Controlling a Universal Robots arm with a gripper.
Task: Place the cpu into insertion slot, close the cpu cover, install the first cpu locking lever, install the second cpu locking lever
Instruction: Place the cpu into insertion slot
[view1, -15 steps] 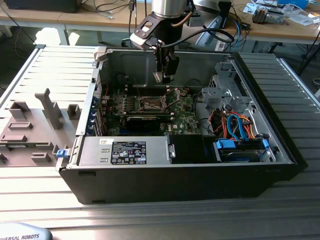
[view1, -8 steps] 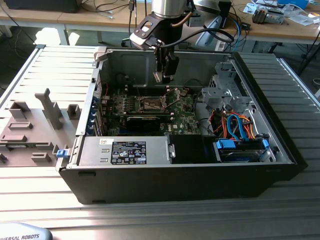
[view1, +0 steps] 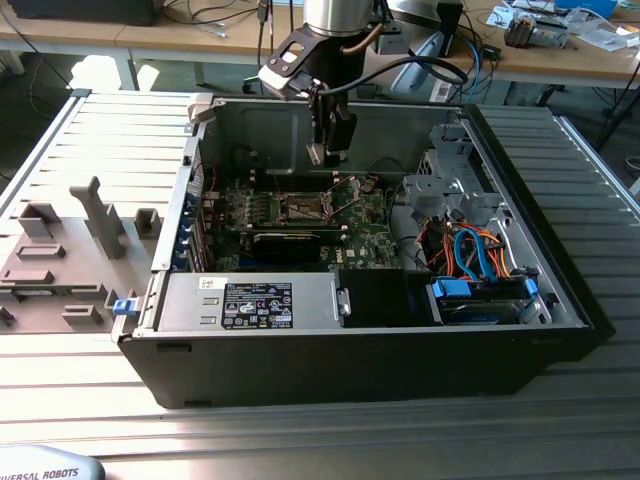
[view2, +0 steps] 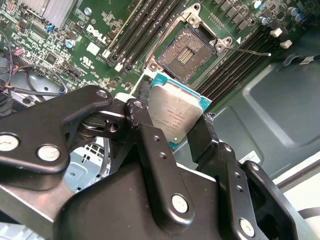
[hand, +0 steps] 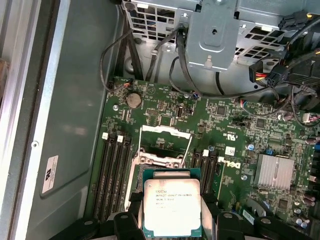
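cpu (view2: 176, 115): flat square chip with a silver-grey metal top and teal edging. It hangs in the air inside the open computer case (view1: 380, 365), above the green motherboard (view1: 365, 215).

Gripper (view1: 328, 153): clamped on the cpu, with black fingers (view2: 145, 131) pressing two opposite edges. The chip sits flat between them, its metal top facing the cameras in both wrist views.

Insertion slot (view2: 186, 54): empty, its contact field bare. In the first wrist view the held chip (hand: 172, 206) overlaps the slot's near edge. By the exterior view the gripper hangs well above the board, so the cpu is judged to be over the slot's vicinity and not touching it.

cpu cover (hand: 166, 131): a silvery frame that appears raised at the slot's far edge, not closed.

Locking lever (view2: 252, 51): a thin metal rod standing free beside the slot, unlatched.

Task status: none of the four steps is finished. The cpu is carried but not seated, the cover is open, and the levers are not yet installed.
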